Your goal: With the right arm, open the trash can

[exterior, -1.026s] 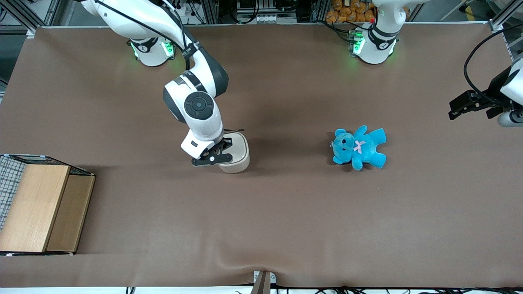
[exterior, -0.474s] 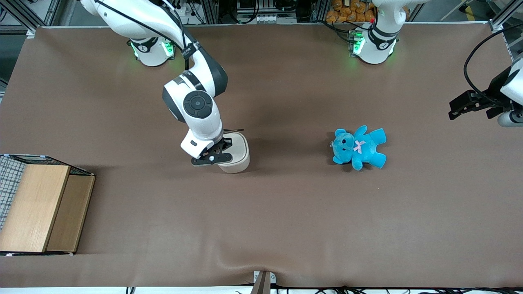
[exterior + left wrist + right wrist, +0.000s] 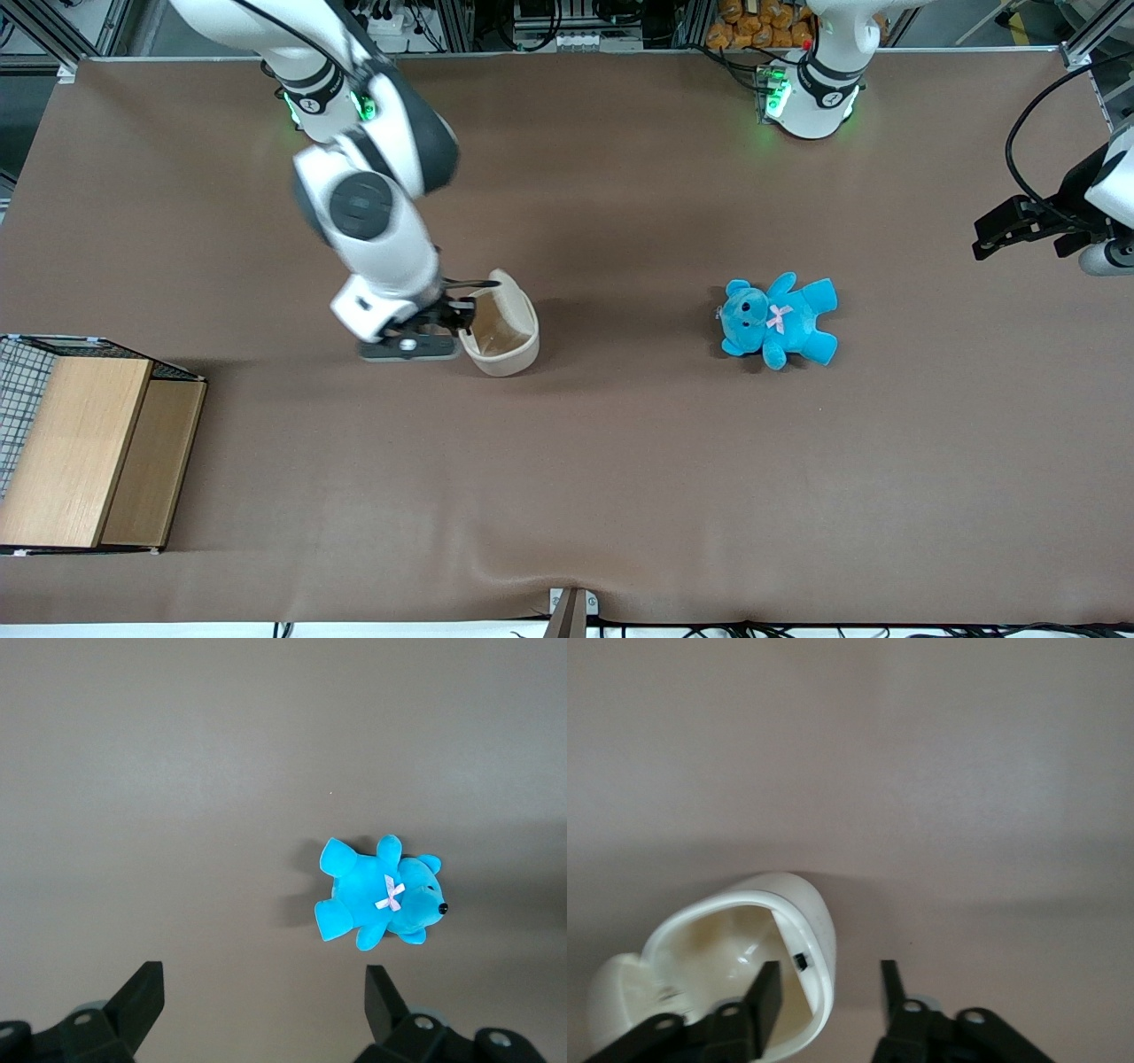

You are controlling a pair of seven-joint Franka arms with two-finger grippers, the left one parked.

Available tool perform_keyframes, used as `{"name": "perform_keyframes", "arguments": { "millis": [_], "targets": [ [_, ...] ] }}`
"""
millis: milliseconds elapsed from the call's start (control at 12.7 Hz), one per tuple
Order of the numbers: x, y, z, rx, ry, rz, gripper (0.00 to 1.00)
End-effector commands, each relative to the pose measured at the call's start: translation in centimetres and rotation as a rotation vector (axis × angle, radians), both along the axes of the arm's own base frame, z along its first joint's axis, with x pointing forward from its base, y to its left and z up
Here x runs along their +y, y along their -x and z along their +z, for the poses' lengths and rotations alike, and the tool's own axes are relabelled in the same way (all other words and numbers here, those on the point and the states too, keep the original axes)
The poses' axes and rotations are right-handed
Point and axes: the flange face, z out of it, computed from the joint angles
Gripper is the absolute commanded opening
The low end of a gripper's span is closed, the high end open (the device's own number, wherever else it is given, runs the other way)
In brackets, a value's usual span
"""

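Front view: the trash can is seen standing on the brown table, roughly midway along it, with its lid raised so that the tan inside is exposed. The right arm is bent down over the table beside the can, on the side toward the working arm's end, and its tool is rising above the can's rim. In the right wrist view the tool is shown with its two black fingers spread apart; the raised cream-white wall of the trash can lies below them, not touched. A blue teddy bear is laid on the table well apart from the can, toward the parked arm's end. A wooden box is set at the working arm's end, nearer to the front camera than the can.
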Motion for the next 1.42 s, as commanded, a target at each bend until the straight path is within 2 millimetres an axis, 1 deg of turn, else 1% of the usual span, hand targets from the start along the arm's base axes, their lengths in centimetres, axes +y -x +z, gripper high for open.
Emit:
{"name": "perform_keyframes", "arguments": {
  "millis": [0, 79, 158, 237, 316, 474, 632, 711, 868, 947, 1026, 1105, 1263, 1342],
  "targets": [
    [-5.8, 0.6, 7.7, -0.022, -0.058, -0.089, 1.0],
    [-7.9, 0.7, 9.9, -0.046, -0.055, -0.082, 1.0],
    [-10.4, 0.8, 11.6, -0.054, -0.044, -0.063, 1.0],
    [-12.7, 1.4, 12.8, -0.025, -0.02, -0.033, 1.0],
    [-14.8, 2.6, 14.4, 0.005, 0.0, -0.028, 1.0],
    [-20.0, 3.3, 17.6, -0.022, 0.003, -0.071, 1.0],
    [-24.5, 4.4, 19.6, -0.028, 0.011, -0.025, 1.0],
    [-26.3, 5.0, 20.5, -0.032, 0.011, -0.024, 1.0],
    [-28.5, 6.1, 22.4, -0.058, 0.009, -0.007, 1.0],
    [-29.7, 6.3, 22.5, -0.049, 0.009, 0.039, 1.0],
    [-30.9, 6.3, 22.4, -0.04, 0.006, 0.046, 1.0],
    [-31.6, 6.3, 22.3, -0.039, 0.002, 0.04, 1.0],
    [-31.8, 6.3, 22.5, -0.039, -0.006, 0.037, 1.0],
    [-32.2, 6.4, 22.3, -0.03, -0.006, 0.034, 1.0]
  ]
}}
